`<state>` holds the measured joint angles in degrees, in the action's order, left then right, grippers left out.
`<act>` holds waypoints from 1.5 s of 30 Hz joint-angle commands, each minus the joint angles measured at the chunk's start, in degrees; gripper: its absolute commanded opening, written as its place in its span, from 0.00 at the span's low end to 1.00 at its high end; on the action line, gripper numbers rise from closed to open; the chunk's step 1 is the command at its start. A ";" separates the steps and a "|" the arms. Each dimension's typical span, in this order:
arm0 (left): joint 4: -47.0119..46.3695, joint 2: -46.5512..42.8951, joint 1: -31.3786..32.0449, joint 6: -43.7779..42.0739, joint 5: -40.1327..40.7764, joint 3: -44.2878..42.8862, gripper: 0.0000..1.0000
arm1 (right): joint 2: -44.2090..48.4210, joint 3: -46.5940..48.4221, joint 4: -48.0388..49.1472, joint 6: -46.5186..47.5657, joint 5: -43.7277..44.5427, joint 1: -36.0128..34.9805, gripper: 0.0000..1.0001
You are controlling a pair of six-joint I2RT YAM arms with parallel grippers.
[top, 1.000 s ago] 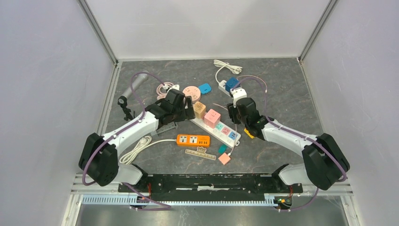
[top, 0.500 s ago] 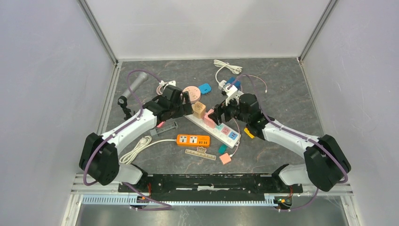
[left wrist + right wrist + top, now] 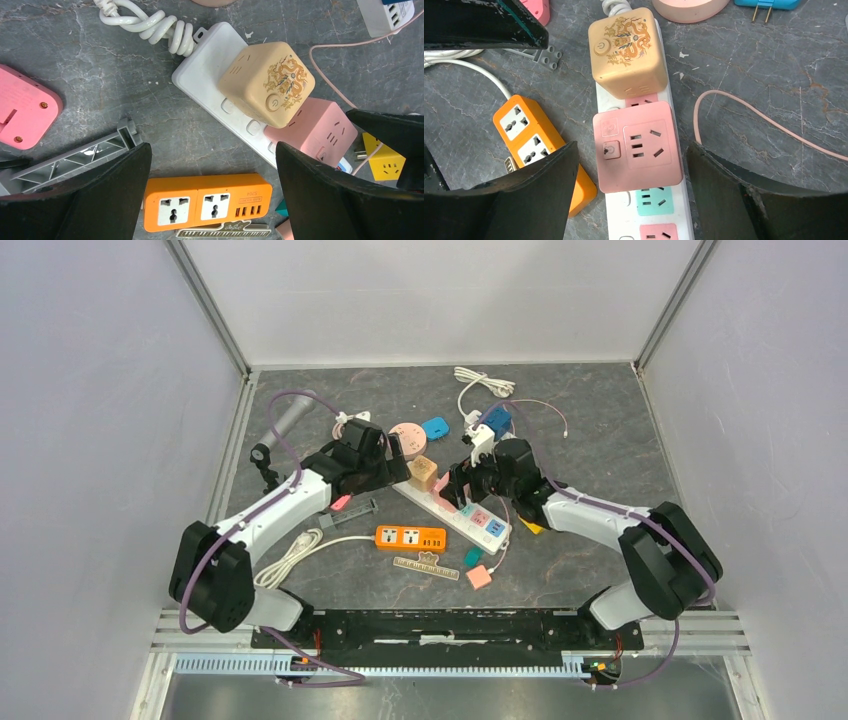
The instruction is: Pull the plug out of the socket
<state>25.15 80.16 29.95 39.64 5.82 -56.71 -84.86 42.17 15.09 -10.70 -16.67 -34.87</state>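
A white power strip (image 3: 492,530) (image 3: 654,220) lies across the middle of the table. A beige cube plug (image 3: 423,472) (image 3: 626,45) and a pink cube plug (image 3: 639,147) (image 3: 312,132) sit in it side by side. My right gripper (image 3: 458,486) (image 3: 633,148) hangs open over the pink cube, one finger on each side, with gaps showing. My left gripper (image 3: 397,468) (image 3: 214,147) is wide open just left of the beige cube (image 3: 267,82), holding nothing, over bare table and the orange strip.
An orange power strip (image 3: 410,538) (image 3: 207,202) lies in front of the white one, beside a ruler (image 3: 425,568), teal plug (image 3: 472,557) and small pink cube (image 3: 478,577). A round pink socket (image 3: 407,435), blue plug (image 3: 435,426) and white cables (image 3: 483,380) lie behind. A yellow plug (image 3: 382,162) lies right.
My right gripper swung left over the pink cube plug and opened wider. The left gripper drew back slightly to the left, still open.
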 commanded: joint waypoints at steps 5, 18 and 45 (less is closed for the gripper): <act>-1.51 1.66 -0.42 1.77 -2.08 -1.79 1.00 | -2.58 3.27 0.16 0.81 -1.38 -0.11 0.82; -12.31 8.74 -0.48 1.42 -7.30 -2.95 0.93 | -3.81 2.83 -0.47 14.79 5.39 -5.00 0.49; -18.01 15.89 2.34 -0.44 -3.25 9.51 0.46 | -0.79 2.16 -1.90 11.90 11.72 -10.85 0.00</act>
<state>-0.97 91.57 30.52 40.10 0.58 -52.23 -87.70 43.86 12.75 0.58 -3.88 -43.70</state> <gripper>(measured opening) 0.557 0.665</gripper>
